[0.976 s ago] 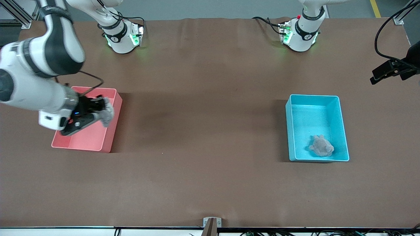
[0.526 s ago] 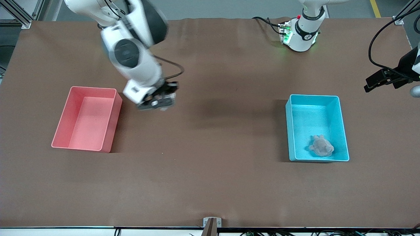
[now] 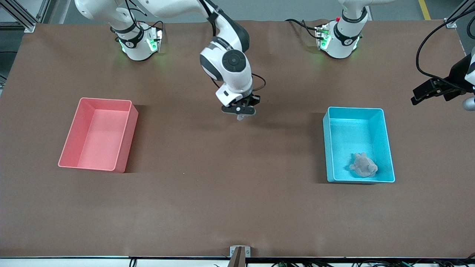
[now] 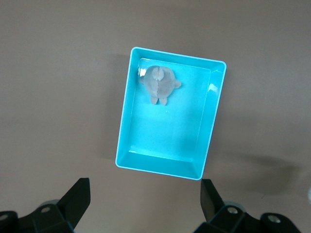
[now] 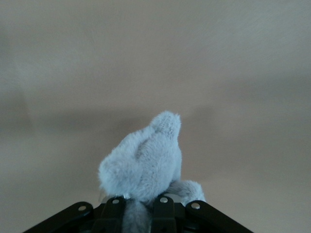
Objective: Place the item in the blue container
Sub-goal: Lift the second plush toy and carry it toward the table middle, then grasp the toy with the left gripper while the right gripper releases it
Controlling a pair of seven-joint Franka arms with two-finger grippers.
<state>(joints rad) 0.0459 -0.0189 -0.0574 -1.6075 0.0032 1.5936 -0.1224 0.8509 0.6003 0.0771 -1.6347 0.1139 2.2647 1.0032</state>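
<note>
Grey plush toy (image 5: 146,165) sits pinched between the pressed-together fingers of the right gripper (image 3: 240,113), which hangs in the air over the bare middle of the table (image 3: 222,193), between the two bins. In the right wrist view the toy's fuzzy body bulges out past the black fingertips, with only brown tabletop beneath it.

The blue bin (image 3: 386,141) stands toward the left arm's end of the table, its long sides running from the robots' edge toward the front camera's edge. A second grey plush (image 3: 363,165) already lies inside it, in the corner nearest the front camera, close to the short wall; the left wrist view shows it (image 4: 158,83) flat on the bin floor beside one corner of the blue bin (image 4: 125,126).

The left gripper (image 3: 430,89) hovers high near the table's edge at the left arm's end, looking down on the blue bin, its fingers (image 4: 77,196) spread wide apart with nothing between them; this arm waits.

The pink bin (image 3: 126,137) stands toward the right arm's end of the table, well apart from the blue one.
</note>
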